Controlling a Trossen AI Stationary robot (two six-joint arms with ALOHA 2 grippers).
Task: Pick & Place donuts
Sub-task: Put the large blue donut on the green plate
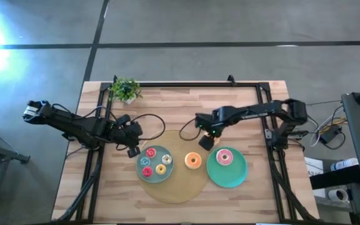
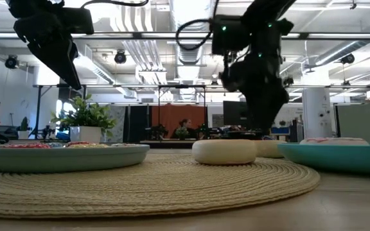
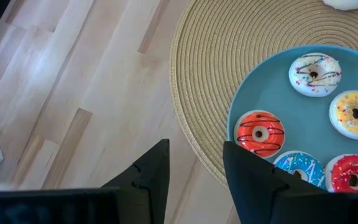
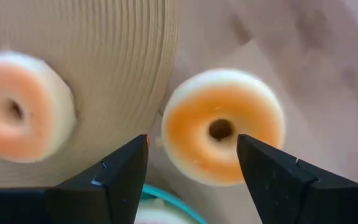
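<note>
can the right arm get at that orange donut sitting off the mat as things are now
Probably yes. The right gripper hangs open just above the orange donut, which lies on bare wood beside the mat, with nothing between its fingers and the donut.

Round woven mat (image 1: 174,190) — grey-blue plate (image 1: 139,178), green plate (image 1: 230,178), potted plant (image 1: 125,90).

Pale wood table (image 1: 255,194), ribbed woven mat (image 2: 172,183), glossy iced donuts (image 3: 260,132).

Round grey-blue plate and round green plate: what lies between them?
High view: one orange-iced donut on the round woven mat, between the grey-blue plate and green plate.
</note>
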